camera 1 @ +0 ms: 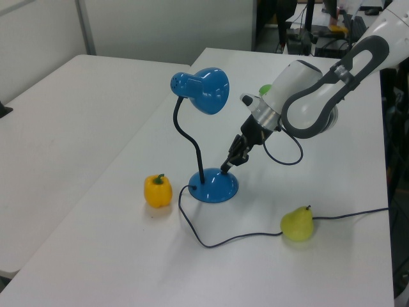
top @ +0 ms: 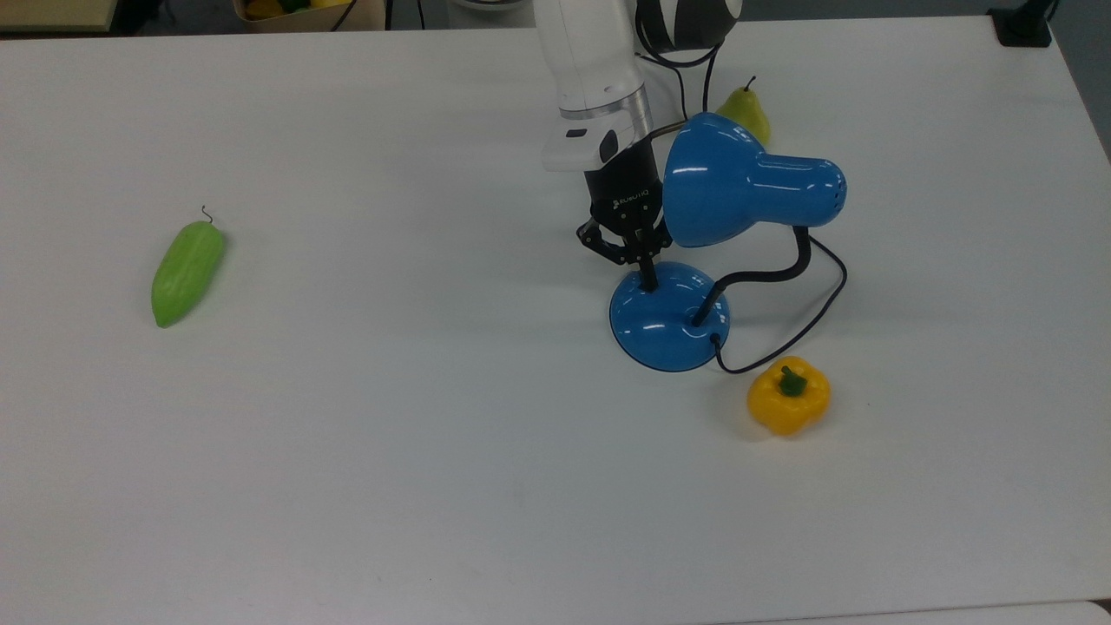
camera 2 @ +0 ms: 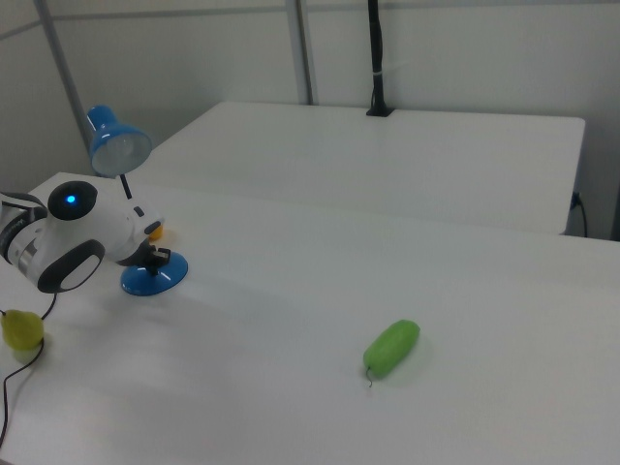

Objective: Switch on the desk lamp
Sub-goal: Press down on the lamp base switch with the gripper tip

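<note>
1. My gripper (top: 647, 279) has its two black fingers drawn together into a single narrow tip, with nothing between them. That tip is pressed down on the upper part of the lamp's round blue base, on the edge nearest my wrist in the top view. In the left view the gripper (camera 1: 227, 167) meets the top of the base at a slant.

2. The desk lamp (top: 668, 317) stands right under and beside my gripper. Its black neck rises from the base on the far side from my fingertip, to the top view's right, then bends up to the blue shade. The shade hangs just beside my wrist, to the top view's right, with its open mouth turned toward my arm.

3. In the left view the lamp (camera 1: 213, 187) stands upright, with the shade higher than my gripper. In the right view the lamp (camera 2: 152, 278) sits just past my arm, and the face of its shade looks pale.

4. The lamp's black cord (top: 803, 332) leaves the base on the side away from my gripper and loops along the table (top: 391, 451).

5. A yellow bell pepper (top: 788, 395) lies near the base, beyond the cord from my gripper.

6. A pear (top: 745, 111) sits behind the shade, close to my arm.

7. A long green vegetable (top: 187, 271) lies well apart from my gripper, far to the top view's left.
</note>
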`<state>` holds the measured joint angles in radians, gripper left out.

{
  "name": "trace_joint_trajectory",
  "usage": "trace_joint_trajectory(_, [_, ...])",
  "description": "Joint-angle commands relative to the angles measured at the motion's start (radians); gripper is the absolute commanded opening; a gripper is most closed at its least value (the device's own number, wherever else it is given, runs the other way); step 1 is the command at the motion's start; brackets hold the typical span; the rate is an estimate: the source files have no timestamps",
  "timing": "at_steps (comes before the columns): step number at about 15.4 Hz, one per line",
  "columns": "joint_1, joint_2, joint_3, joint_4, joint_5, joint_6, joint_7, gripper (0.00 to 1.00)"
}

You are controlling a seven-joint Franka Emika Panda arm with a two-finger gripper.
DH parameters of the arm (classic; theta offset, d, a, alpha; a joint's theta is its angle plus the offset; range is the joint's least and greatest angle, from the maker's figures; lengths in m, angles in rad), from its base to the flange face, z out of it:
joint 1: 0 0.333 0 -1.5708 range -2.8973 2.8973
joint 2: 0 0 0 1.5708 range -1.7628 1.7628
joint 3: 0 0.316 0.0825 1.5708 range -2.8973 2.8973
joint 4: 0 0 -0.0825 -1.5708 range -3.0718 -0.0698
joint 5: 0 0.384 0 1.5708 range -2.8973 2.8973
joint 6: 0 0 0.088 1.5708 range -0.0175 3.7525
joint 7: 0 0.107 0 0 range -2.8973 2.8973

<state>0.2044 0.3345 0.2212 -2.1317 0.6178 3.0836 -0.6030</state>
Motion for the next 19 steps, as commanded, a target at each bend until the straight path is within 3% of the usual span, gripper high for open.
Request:
trace_joint_trajectory(1, [0.007, 0.001, 0.006, -0.004, 0.013, 0.020, 0.012, 0.00])
trace_joint_trajectory(19, [0.018, 0.026, 0.006, 0.030, 0.000, 0.029, 0.008, 0.00])
